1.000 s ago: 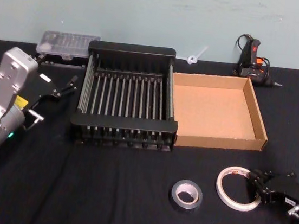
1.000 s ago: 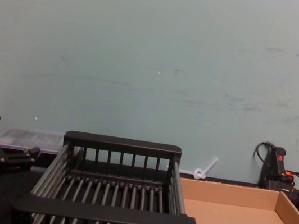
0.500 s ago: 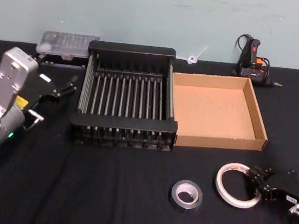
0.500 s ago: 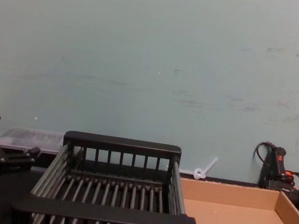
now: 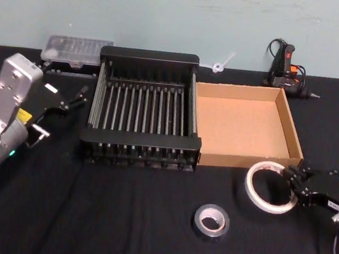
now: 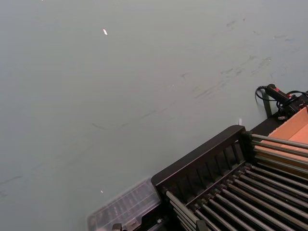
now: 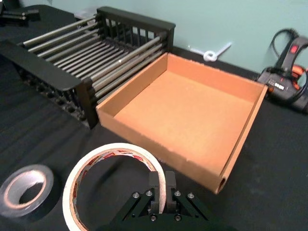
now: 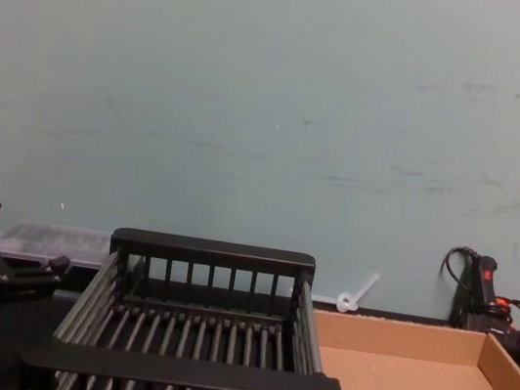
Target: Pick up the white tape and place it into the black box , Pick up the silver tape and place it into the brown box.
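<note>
The first step is in hand: the white tape is lifted and has yet to go to the black box. Places are given relative to the brown box (image 5: 244, 127).

Nearest the robot, the silver tape (image 5: 211, 222) lies flat on the black table (image 5: 115, 219), well in front of the brown box and untouched.

Next, the right gripper (image 7: 162, 188) is pressed together on the rim of the white tape (image 7: 113, 185), one finger inside the ring and one outside. The ring hangs tilted just in front of the brown box's near right corner; the wrist view shows it apart from the silver tape.

The brown box sits with its left wall touching the black box (image 5: 145, 108), which stands on its left.

The left gripper (image 5: 67, 101) is parked beyond the black box's left side, its fingers spread and holding nothing.

Behind the brown box, a glue gun (image 5: 286, 70) lies by the wall.

The next move, by this judgement, calls for carrying the ring leftward across the brown box, high enough to pass the black box's thick rim, before letting go over the bars.
</note>
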Tool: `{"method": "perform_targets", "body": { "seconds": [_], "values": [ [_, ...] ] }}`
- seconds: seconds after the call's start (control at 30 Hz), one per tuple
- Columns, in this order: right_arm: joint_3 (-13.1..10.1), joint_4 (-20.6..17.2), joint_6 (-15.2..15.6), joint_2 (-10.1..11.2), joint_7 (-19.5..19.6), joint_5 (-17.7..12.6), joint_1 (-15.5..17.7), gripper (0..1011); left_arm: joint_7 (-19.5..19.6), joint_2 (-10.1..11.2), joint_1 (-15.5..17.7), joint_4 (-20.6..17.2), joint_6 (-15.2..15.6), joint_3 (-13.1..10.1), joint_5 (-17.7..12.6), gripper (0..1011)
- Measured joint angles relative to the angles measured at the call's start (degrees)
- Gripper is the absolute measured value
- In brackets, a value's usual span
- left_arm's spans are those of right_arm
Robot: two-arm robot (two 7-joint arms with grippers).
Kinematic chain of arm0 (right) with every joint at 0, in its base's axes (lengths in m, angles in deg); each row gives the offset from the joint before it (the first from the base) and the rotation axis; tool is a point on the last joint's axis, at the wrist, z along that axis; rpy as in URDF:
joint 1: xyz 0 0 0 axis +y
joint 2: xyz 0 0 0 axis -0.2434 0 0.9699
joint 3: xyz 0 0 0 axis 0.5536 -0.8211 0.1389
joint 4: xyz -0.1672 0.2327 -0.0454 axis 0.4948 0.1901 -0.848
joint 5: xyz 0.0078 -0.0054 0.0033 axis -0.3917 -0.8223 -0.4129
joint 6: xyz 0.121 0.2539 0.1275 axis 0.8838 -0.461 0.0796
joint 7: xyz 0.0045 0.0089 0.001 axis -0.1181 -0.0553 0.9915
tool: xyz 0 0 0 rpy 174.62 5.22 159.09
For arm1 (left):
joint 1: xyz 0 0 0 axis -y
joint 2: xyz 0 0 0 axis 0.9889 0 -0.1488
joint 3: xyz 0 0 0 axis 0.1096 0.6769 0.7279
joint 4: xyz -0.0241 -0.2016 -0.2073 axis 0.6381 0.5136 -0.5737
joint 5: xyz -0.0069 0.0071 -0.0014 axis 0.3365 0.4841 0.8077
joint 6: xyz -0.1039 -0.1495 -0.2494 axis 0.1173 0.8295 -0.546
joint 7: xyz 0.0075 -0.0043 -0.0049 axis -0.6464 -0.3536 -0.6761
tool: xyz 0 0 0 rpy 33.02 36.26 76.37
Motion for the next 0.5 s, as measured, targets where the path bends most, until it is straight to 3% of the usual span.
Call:
{"method": "perform_targets", "body": {
  "seconds": [0.5],
  "values": [
    [2.8,5.1,-4.3,-3.2,-1.1,4.0,-7.9,86,0.0,0.0,0.0,0.0,0.0,0.0,0.0,1001]
  ]
}}
